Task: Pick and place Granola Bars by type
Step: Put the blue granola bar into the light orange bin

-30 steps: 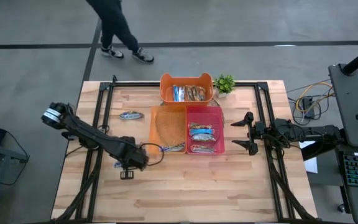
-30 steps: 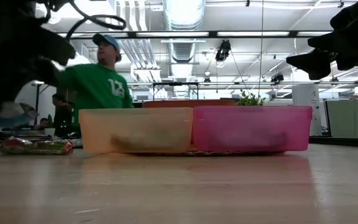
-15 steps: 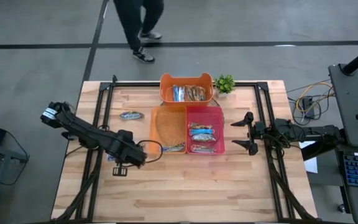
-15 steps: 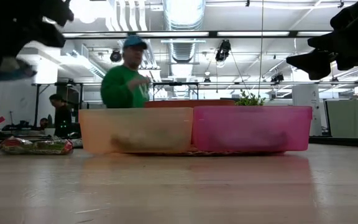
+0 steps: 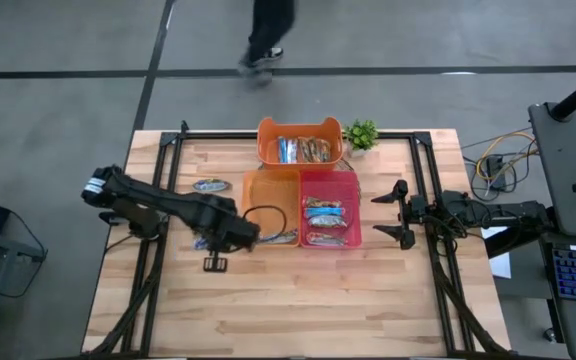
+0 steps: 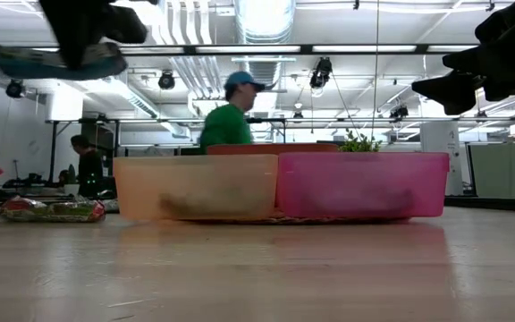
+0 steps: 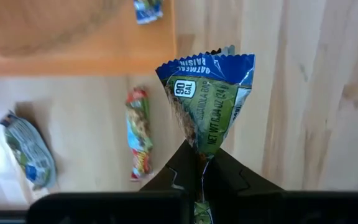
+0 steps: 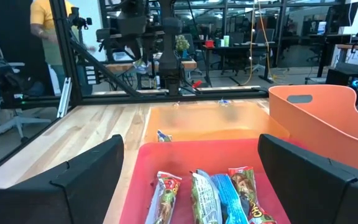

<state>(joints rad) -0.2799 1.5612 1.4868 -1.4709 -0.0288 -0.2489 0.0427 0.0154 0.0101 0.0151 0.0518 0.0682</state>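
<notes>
L gripper [image 7: 199, 163] is clamping a blue-green granola bar [image 7: 207, 99], hanging above bare tabletop just beside orange bin's [image 5: 250, 200] L edge. Pink bin [image 5: 353, 205] is holding bars. R gripper [image 5: 393, 214] is idling w/ fingers apart beside pink bin.

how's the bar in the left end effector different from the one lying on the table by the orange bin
The held bar has a blue-and-green wrapper; the bar on the table is red and yellowish. The held bar hangs off the wood, pinched around its middle by the left end effector; the table bar lies flat, untouched. Both are small wrapped granola bars outside the orange bin.
</notes>
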